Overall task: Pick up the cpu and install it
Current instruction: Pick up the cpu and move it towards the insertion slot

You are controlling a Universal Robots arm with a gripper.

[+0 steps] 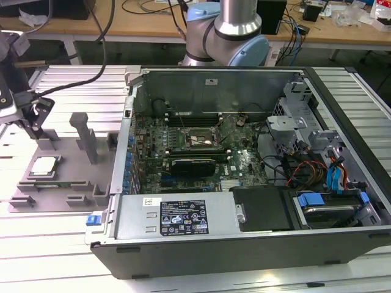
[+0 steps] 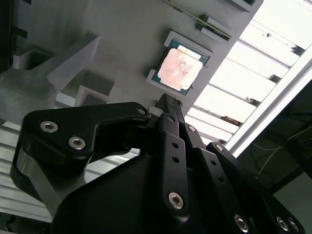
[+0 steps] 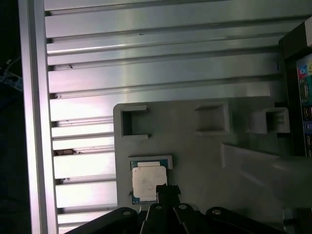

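Exterior view: we see the cpu (image 1: 44, 166) lying flat in the grey tray (image 1: 67, 183) at the exterior view's left, beside the open computer case (image 1: 244, 82); the gripper (image 1: 35, 122) hangs near the tray's far end
Second wrist view: the gripper (image 2: 168, 103) is closed on itself, holding nothing, its tip just beside the cpu (image 2: 179, 70)
First wrist view: the cpu (image 3: 146, 181) sits in its tray pocket, and the gripper (image 3: 167, 191) tip overlaps its edge

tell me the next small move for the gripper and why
Probably ease the gripper over the middle of the cpu. The cpu lies untouched in its tray pocket, and in both wrist views the gripper's tip sits at the chip's edge rather than centred, seemingly above it.
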